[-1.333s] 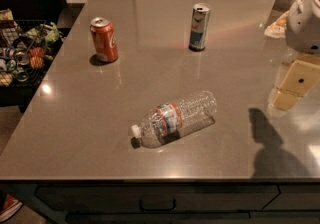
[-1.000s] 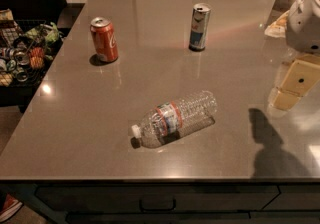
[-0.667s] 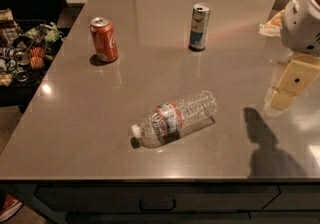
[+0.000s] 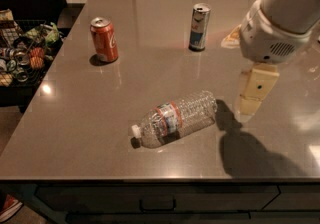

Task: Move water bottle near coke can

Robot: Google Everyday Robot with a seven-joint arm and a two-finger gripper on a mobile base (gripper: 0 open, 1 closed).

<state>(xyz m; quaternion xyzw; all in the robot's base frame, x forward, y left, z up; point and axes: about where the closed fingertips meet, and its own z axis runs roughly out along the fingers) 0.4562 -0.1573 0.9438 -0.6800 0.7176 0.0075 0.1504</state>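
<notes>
the gripper [image 4: 253, 92] has shifted left and now hangs just right of the bottle [image 4: 175, 119], which lies on its side, untouched, near the table's [image 4: 90, 118] front edge; the gripper is fully open. the coke can [image 4: 104, 39] stands well apart at far left, so the grasp comes first. the slim can [image 4: 199, 27] stands off the direct path.

This looks like a break room or kitchenette. A smooth grey-brown countertop [image 4: 95, 133] has drawer fronts [image 4: 155, 201] beneath and a wire basket [image 4: 21, 24] of packaged snacks [image 4: 36, 61] at its left, and on it stand a coke can [image 4: 104, 39] and a slim silver-and-blue can [image 4: 199, 27]. The robot's gripper [image 4: 249, 104] hangs over the counter's right side.
</notes>
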